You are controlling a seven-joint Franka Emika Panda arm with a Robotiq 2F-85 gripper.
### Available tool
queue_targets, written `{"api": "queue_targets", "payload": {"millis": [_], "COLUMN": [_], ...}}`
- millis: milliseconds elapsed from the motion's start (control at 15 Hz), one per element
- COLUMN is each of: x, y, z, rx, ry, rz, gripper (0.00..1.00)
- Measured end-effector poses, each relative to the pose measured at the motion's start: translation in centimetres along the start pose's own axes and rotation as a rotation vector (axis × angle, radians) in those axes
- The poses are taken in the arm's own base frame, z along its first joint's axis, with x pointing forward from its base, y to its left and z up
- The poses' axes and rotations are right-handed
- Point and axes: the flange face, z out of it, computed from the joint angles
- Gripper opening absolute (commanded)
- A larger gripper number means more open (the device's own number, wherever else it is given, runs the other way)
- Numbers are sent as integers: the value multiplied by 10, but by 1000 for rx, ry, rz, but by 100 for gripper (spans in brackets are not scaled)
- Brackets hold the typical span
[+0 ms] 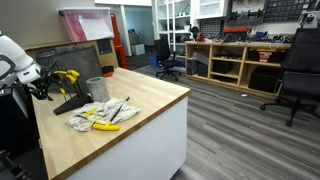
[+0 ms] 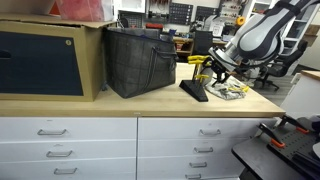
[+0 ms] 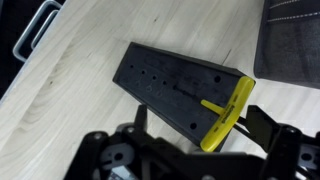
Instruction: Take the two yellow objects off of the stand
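The stand (image 3: 170, 78) is a dark slanted panel with small holes, lying across the wrist view on the wooden table. One yellow-handled tool (image 3: 228, 112) sits on its lower right end. My gripper (image 3: 200, 128) is open, one finger on each side of that end, the yellow tool close to the right finger and not clamped. In both exterior views the gripper (image 1: 45, 85) (image 2: 215, 68) hovers at the top of the stand (image 1: 70, 102) (image 2: 193, 90), with yellow handles (image 1: 66, 75) (image 2: 203, 62) beside it. I cannot tell whether both yellow objects are there.
A grey metal cup (image 1: 97, 88) stands next to the stand. A white cloth (image 1: 95, 112) with longer yellow-handled tools (image 1: 105, 126) lies near the table's front edge. A black bag (image 2: 140, 60) and a large box (image 2: 50, 55) stand behind.
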Motion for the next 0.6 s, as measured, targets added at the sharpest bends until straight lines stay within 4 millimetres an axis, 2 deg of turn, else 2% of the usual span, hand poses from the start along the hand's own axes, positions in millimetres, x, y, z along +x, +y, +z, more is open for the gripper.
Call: {"api": "queue_targets", "payload": {"millis": [200,467,533,600], "x": [4,-5,-9,-14], "y": [2,1,1,0], "z": [10,23,25,27], "rx": [13,24,24,23], "ry": [24,42,43,41], "rz": [2,-1,-4,-8], "gripper": [100,100,93,74]}}
